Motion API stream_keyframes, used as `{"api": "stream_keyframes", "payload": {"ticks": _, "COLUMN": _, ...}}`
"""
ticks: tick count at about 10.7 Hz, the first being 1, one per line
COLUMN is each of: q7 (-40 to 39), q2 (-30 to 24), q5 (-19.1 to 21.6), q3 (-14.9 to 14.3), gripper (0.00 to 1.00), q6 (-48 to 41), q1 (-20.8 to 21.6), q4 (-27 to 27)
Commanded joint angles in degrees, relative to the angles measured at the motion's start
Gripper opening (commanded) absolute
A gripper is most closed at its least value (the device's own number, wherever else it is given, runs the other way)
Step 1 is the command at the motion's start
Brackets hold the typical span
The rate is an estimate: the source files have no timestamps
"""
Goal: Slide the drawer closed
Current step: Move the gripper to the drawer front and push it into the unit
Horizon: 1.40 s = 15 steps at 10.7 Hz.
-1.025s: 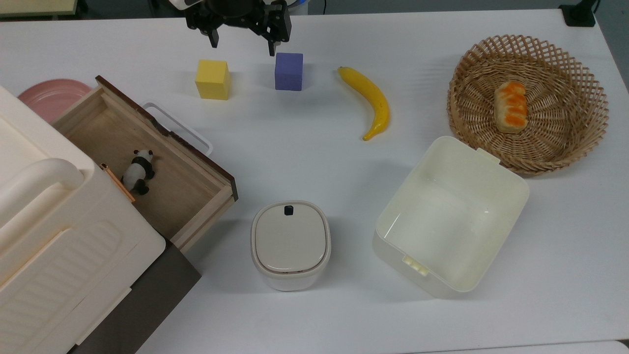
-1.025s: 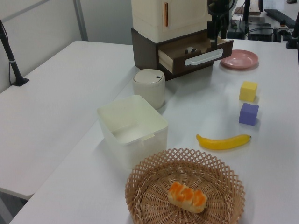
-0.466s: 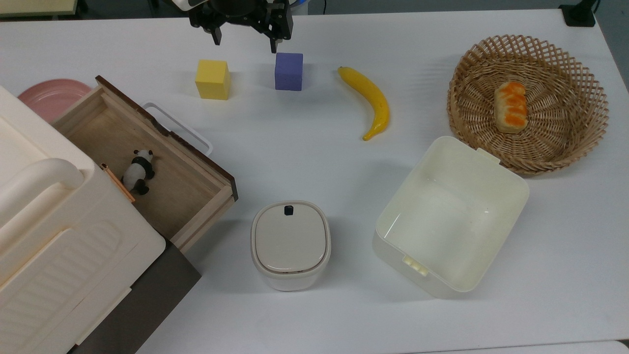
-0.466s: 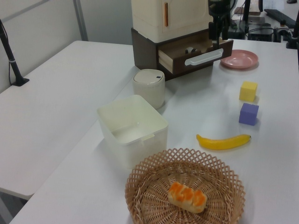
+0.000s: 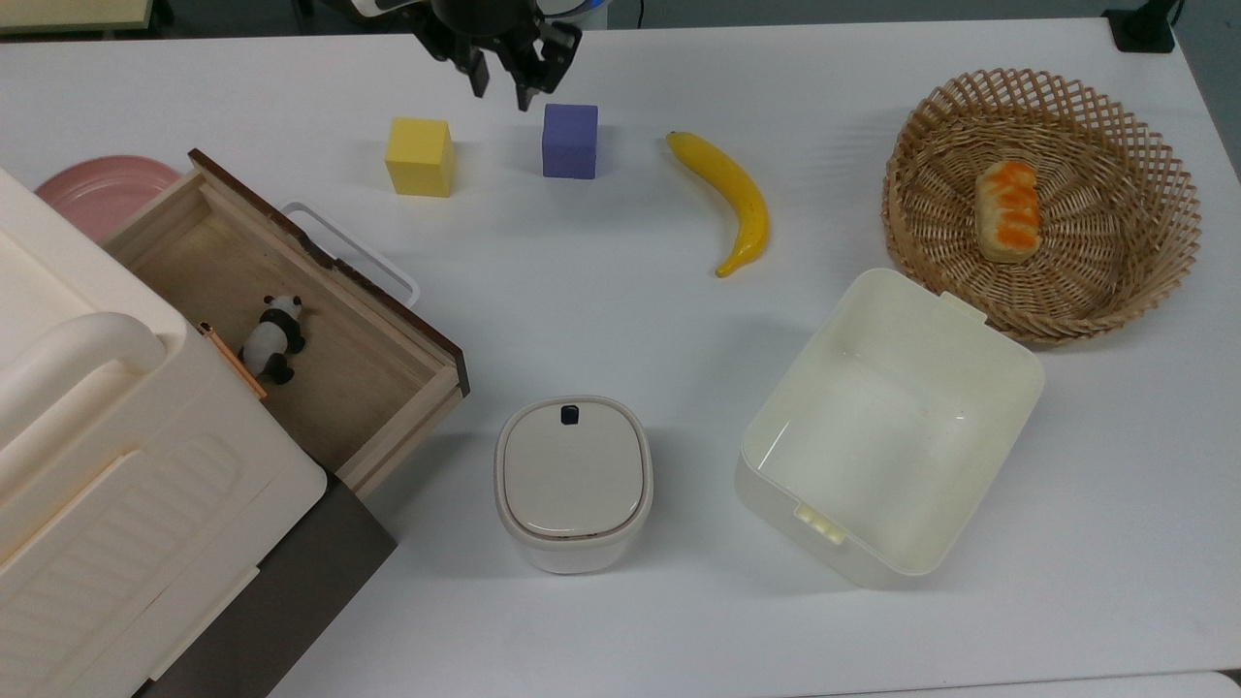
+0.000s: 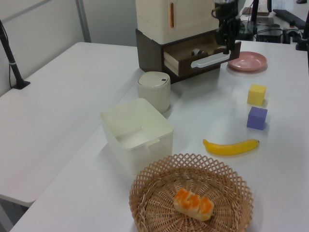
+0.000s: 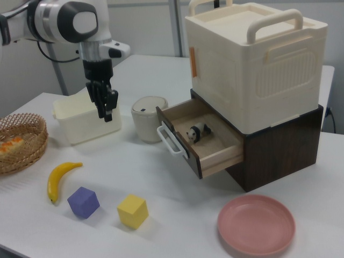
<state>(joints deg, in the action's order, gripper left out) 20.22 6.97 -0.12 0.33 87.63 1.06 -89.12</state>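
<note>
Looking like a robotics lab: white table [image 5: 620, 320] carrying staged test props — foam yellow cube [image 5: 420, 156], purple cube [image 5: 569, 141], toy banana [image 5: 729, 199], wicker basket [image 5: 1144, 223] holding fake bread [image 5: 1008, 209]. Robot arm [image 7: 64, 21] standing over it, black cables [image 6: 9, 53] trailing along plain partition walls [image 6: 43, 24].

A: Drawer [image 6: 200, 54] — position?
B: Pulled out from the dark base, white loop handle [image 6: 210, 59] facing the table.
A: Gripper [image 6: 225, 46]?
B: Hangs high above the table, away from the drawer and the pink plate [image 6: 247, 61].
</note>
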Motion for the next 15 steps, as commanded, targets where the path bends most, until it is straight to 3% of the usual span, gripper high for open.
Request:
{"api": "stream_keyframes", "payload": {"ticks": 1, "q7": 8.59, "q2": 0.06, "q5": 0.91, "q3": -0.42, "gripper": 0.31, "q6": 5.24, "q1": -0.26, "q4": -6.22}}
{"api": "stream_keyframes", "payload": {"ticks": 3, "q7": 10.53, "q2": 2.33, "q5": 0.73, "q3": -0.60, "gripper": 0.31, "q6": 9.55, "q1": -1.49, "q4": -7.83}}
{"api": "stream_keyframes", "payload": {"ticks": 7, "q7": 10.45, "q2": 6.55, "q5": -0.93, "q3": -0.69, "gripper": 0.28, "q6": 21.84, "q1": -7.55, "q4": -7.04}}
{"api": "stream_keyframes", "payload": {"ticks": 10, "q7": 12.28, "q2": 11.47, "q5": -3.74, "q3": -0.86, "gripper": 0.24, "q6": 28.71, "q1": -9.05, "q4": -4.67}}
{"api": "stream_keyframes", "payload": {"ticks": 15, "q7": 12.82, "q2": 13.06, "q5": -4.01, "q3": -1.13, "gripper": 0.24, "q6": 37.32, "q1": -12.65, "q4": -1.16}}
